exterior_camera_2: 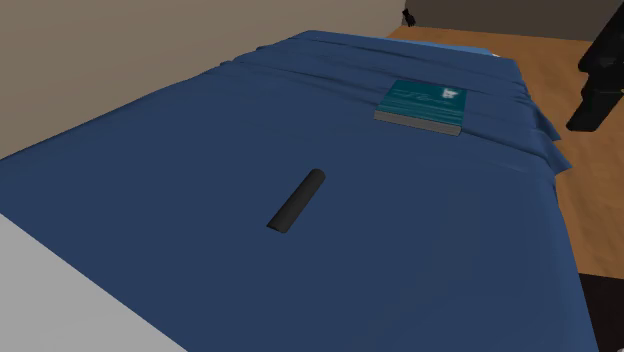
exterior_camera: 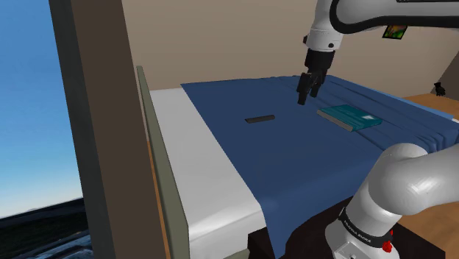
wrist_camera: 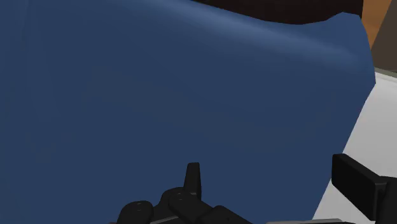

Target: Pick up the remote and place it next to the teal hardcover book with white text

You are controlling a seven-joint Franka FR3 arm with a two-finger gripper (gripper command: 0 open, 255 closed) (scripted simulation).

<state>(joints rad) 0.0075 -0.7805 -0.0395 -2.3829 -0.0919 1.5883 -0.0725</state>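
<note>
The remote is a slim black bar lying flat on the blue bedcover. In the second exterior view the remote lies near the middle of the cover. The teal hardcover book with white text lies flat further toward the shoulder view's right, also seen as the book near the cover's folded edge. My black gripper hangs in the air above the cover, off to the side of both remote and book, touching neither. In the wrist view the gripper is open, with blue cover and nothing else between its fingers.
A white sheet borders the cover on the shoulder view's left, beside a tall brown post. A wooden floor lies past the bed's edge. A small dark object stands far back. My own arm rises at lower right.
</note>
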